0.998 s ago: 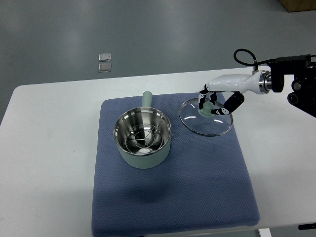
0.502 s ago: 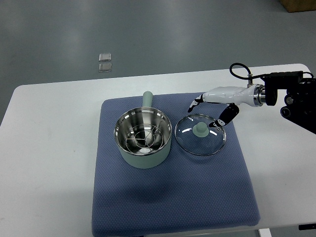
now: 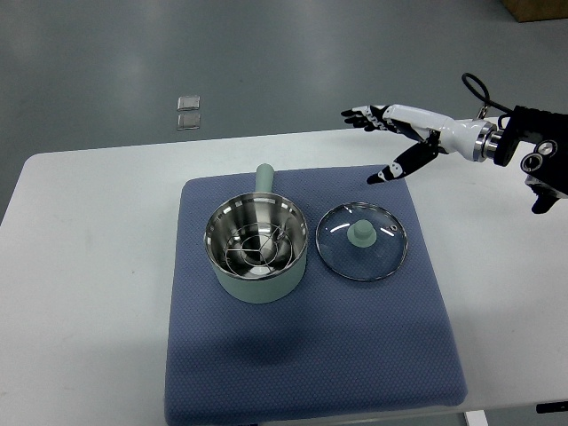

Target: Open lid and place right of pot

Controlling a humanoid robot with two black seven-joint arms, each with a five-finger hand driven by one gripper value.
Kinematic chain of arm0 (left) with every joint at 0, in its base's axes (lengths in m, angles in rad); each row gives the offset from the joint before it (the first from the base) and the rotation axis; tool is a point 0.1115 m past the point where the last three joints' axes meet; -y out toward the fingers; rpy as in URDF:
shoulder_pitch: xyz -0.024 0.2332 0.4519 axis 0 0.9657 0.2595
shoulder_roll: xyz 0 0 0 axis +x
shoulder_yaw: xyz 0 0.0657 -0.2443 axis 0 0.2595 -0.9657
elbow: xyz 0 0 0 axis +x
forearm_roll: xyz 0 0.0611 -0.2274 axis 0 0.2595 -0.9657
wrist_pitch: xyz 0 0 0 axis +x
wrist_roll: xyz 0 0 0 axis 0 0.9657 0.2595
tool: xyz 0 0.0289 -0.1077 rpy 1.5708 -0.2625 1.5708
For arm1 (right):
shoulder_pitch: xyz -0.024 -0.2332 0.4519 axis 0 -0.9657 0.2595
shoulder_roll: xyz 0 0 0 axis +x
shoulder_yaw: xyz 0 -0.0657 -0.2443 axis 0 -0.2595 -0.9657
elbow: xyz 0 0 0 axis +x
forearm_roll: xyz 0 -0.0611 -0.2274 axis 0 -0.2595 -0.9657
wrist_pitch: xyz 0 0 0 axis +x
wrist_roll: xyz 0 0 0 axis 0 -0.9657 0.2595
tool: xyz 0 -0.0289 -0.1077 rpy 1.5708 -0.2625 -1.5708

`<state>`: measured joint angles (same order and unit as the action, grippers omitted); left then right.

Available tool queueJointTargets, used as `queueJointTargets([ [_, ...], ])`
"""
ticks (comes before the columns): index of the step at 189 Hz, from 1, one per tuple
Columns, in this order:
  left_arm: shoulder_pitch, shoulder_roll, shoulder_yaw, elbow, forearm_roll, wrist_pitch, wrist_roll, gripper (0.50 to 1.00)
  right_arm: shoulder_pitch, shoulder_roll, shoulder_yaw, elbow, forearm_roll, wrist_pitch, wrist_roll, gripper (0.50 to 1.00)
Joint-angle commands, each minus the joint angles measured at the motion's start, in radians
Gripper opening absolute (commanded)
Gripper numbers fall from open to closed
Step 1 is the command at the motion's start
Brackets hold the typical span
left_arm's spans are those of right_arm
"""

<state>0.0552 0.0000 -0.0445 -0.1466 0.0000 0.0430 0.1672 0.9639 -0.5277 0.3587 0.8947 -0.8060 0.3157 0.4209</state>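
Lid point(image 3: 361, 240) of glass with metal rim, flat on blue mat point(image 3: 311, 355), pale green knob up. Placed just to the right of pot point(image 3: 258, 248), the two rims very near, maybe touching, not possible to tell. Pot open, pale green outside, shiny steel inside, with a wire rack at the bottom; handle pointing to the far side of the mat. Mat spread on white table point(image 3: 80, 293), covering its middle part.

Right hand point(image 3: 397, 134) up over the far right corner of the mat, apart from the lid, holding nothing. Fingers point(image 3: 359, 116) spread and stretched out toward the left, thumb with black tip pointing down toward the mat. Arm entering from the right edge, black cable looped over the wrist.

Two small clear packets point(image 3: 188, 113) on grey floor beyond the table.
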Motion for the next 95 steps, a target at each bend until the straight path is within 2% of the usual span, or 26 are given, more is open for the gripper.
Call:
queueJointTargets([
  [1,0.0,0.0,0.0,-0.001,0.0,0.0,0.0,1.0,-0.001,0.028,0.008,-0.019,0.232,0.025,-0.043,0.932],
  [16,0.0,0.0,0.0,-0.001,0.0,0.0,0.0,1.0,-0.011,0.06,0.006,-0.031,0.398,0.029,-0.113,0.932],
  [40,0.0,0.0,0.0,0.001,0.0,0.0,0.0,1.0,-0.054,0.121,0.034,-0.043,0.715,0.025,-0.32,0.932],
  [49,0.0,0.0,0.0,0.001,0.0,0.0,0.0,1.0,-0.054,0.121,0.034,-0.043,0.716,0.025,-0.32,0.932],
  [50,0.0,0.0,0.0,0.001,0.0,0.0,0.0,1.0,-0.066,0.144,0.067,-0.056,0.845,0.013,-0.393,0.932],
  [52,0.0,0.0,0.0,0.001,0.0,0.0,0.0,1.0,-0.07,0.149,0.074,-0.06,0.867,0.011,-0.404,0.932],
  [63,0.0,0.0,0.002,-0.001,0.0,0.0,0.0,1.0,-0.086,0.166,0.103,-0.079,0.944,0.011,-0.433,0.932],
  [95,0.0,0.0,0.002,0.001,0.0,0.0,0.0,1.0,-0.111,0.196,0.166,-0.103,0.993,0.01,-0.429,0.934],
])
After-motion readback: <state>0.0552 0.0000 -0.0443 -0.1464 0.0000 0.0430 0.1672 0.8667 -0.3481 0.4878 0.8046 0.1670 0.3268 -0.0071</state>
